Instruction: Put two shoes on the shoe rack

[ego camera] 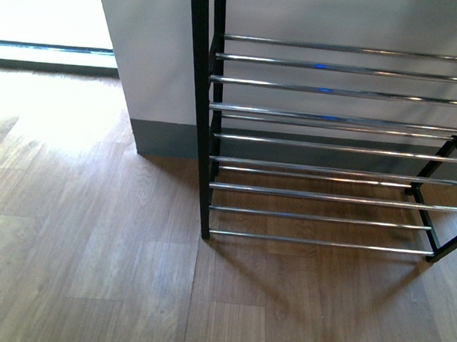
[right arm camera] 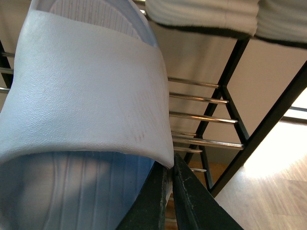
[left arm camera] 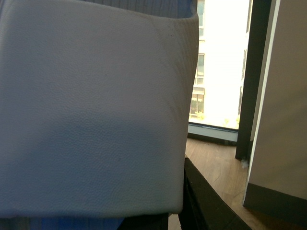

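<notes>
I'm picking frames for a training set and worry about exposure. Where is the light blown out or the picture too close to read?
Front view: floor at upper left is washed out by daylight; shoe rack bars are sharp, with small glints. Left wrist view: window overexposed, and the pale blue slide fills the frame, shadowed low down. Right wrist view: slide close and soft, floor patch glaring.

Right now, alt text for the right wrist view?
A pale blue rubber slide fills most of the frame, its strap edge pinched in the right gripper. Behind it stand the shoe rack's chrome bars and black frame, with white shoe soles on a tier.
</notes>
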